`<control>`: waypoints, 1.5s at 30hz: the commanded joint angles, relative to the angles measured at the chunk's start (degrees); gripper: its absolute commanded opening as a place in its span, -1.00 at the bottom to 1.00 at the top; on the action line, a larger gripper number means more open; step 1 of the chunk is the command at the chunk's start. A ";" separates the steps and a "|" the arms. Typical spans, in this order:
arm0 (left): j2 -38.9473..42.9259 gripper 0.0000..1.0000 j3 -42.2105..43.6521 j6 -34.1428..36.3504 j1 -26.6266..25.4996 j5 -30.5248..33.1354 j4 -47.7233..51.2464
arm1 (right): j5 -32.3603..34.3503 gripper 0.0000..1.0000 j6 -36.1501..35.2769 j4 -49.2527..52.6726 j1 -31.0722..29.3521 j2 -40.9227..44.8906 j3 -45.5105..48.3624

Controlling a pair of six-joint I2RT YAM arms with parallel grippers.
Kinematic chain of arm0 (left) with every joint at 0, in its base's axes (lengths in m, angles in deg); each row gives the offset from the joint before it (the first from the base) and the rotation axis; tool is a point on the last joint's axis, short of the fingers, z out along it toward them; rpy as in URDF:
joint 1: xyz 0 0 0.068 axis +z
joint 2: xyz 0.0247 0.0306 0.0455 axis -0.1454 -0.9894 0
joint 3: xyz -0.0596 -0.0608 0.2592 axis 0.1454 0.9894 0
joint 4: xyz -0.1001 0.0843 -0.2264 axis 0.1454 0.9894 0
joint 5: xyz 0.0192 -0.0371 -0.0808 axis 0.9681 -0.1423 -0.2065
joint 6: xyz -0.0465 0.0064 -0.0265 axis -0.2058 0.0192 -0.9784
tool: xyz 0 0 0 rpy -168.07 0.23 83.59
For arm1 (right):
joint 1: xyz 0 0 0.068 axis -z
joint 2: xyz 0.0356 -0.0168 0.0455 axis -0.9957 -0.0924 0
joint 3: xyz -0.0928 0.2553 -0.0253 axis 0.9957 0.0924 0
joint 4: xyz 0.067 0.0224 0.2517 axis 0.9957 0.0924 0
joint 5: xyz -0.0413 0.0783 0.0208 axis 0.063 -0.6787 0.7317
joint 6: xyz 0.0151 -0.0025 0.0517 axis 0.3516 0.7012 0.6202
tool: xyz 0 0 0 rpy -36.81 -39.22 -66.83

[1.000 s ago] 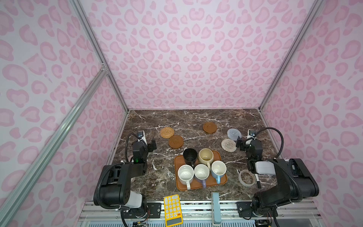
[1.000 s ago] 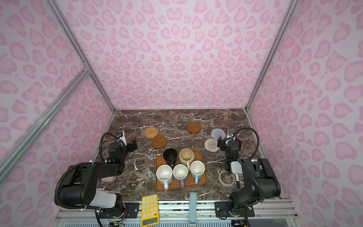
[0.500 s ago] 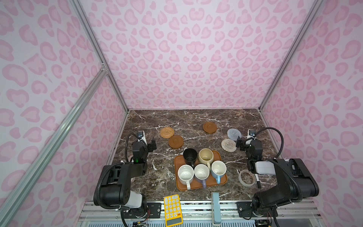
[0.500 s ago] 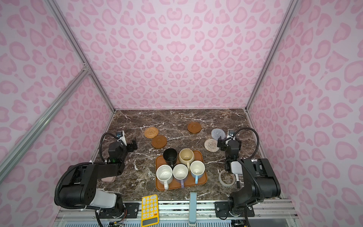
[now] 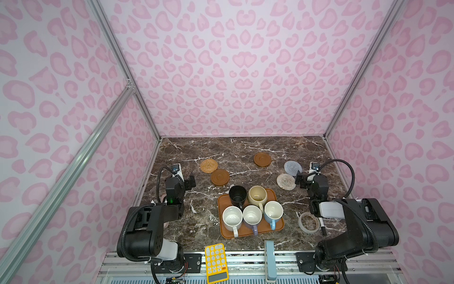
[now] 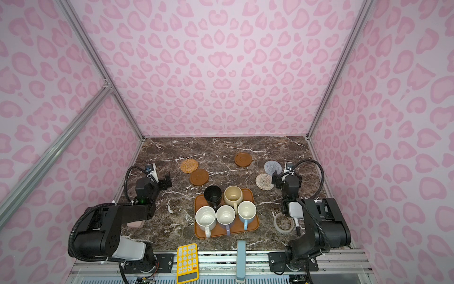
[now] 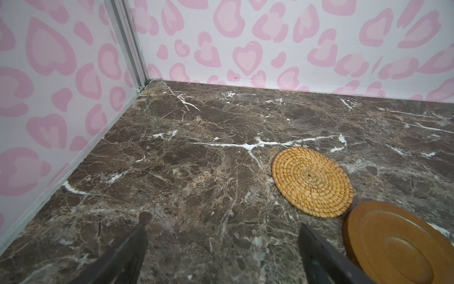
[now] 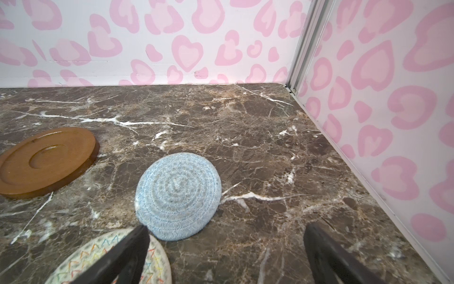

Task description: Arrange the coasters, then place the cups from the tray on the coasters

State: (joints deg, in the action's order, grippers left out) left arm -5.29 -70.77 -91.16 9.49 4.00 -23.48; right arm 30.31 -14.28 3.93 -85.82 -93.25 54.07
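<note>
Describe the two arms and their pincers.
The left arm and right arm are black, with boxy joints and one pale link each. Ribbed black cables loop to white wrist cameras. Dark tapering fingers form the left pincer and right pincer.

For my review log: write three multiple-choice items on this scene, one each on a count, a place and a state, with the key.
1. How many cups stand on the tray? A three; B four; C five.
2. Where does the grey-blue coaster lie? A on the tray; B on the table beside the cream coaster; C under a cup.
3. How are the left gripper and right gripper? A open, empty; B shut on coasters; C holding cups.
Key: C, five cups crowd it; B, it rests on the table; A, jaws apart, nothing between.
</note>
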 commanded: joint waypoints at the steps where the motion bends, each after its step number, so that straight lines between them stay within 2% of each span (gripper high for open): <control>1: 0.31 0.94 -0.03 0.48 0.00 -0.26 -1.84 | 0.36 1.00 -0.07 -0.34 -0.06 -0.32 -0.06; 8: 0.82 0.94 0.15 0.16 -0.04 0.40 -1.67 | 0.36 1.00 -0.03 -0.43 -0.10 -0.15 0.08; 14: 6.58 0.94 1.19 -0.28 -0.11 1.70 1.10 | -1.31 1.00 -0.86 2.06 -0.27 4.15 0.61; 18: 15.34 0.94 0.38 -0.71 -0.27 -0.37 9.93 | -2.05 1.00 -0.17 12.02 -0.27 12.02 -1.18; 21: 22.37 0.94 -1.45 -2.45 -0.51 -5.28 17.21 | -5.71 1.00 0.39 21.12 -0.37 18.19 -3.94; 24: 28.38 0.94 -2.62 -7.88 -0.94 -9.89 20.04 | -9.11 1.00 2.87 30.78 -0.44 25.04 -7.35; 26: 31.74 0.94 -3.87 -14.16 -1.51 -9.62 23.35 | -11.10 1.00 6.58 34.02 -0.39 29.11 -8.38; 29: 36.59 0.94 -6.58 -26.02 -1.80 -7.41 32.57 | -10.41 1.00 18.72 39.42 -0.41 34.71 -8.69; 31: 39.61 0.94 -6.75 -31.90 -1.83 -9.57 36.01 | -9.78 1.00 27.25 43.66 -0.29 38.46 -7.68; 33: 41.65 0.94 -5.91 -33.19 -1.81 -12.87 36.76 | -15.02 1.00 26.27 42.79 0.03 41.71 -5.75; 36: 43.70 0.94 -5.34 -33.21 -1.83 -16.29 37.61 | -20.10 1.00 26.35 44.85 0.07 42.43 -6.25; 38: 44.29 0.94 -6.71 -32.76 -2.02 -15.73 40.25 | -21.85 1.00 26.36 46.16 0.07 41.59 -7.22; 42: 45.55 0.94 -7.93 -33.58 -2.31 -14.57 45.90 | -21.93 0.96 25.61 45.48 -0.96 39.12 -8.04; 45: 42.12 0.94 -12.16 -30.73 -3.11 -17.46 51.01 | -19.62 0.93 22.64 45.99 -5.33 35.65 -10.71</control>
State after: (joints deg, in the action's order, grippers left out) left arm 38.65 -80.17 -123.16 6.91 -10.82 22.50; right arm 10.40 10.59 49.56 -88.62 -55.72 45.04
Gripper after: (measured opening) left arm 0.971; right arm 0.957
